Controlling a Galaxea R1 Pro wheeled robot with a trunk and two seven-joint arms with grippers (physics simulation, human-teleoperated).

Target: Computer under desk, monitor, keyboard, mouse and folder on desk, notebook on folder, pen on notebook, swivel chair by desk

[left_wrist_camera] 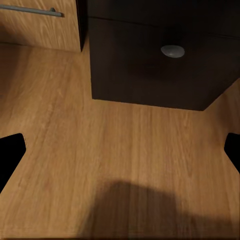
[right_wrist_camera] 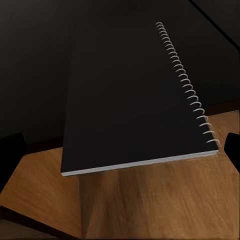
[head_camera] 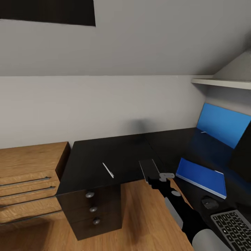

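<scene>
Where the spiral-bound notebook [head_camera: 149,169] overhangs the desk [head_camera: 104,157] edge, long axis pointing at the right gripper [head_camera: 153,181], those fingers gape just short; folder [head_camera: 201,177] lies rightward.

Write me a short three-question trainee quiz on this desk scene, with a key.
1. True or false: the blue folder lies on the black desk, between the notebook and the mouse.
2. What is the right gripper working at? A) the pen B) the notebook C) the keyboard
3. Fill in: the pen lies on the desk above the drawer unit with round silver ____.

Key: 1 true. 2 B; the spiral-bound notebook overhangs the desk edge right at the gripper, though whether it is clamped cannot be told. 3 knobs.
</scene>
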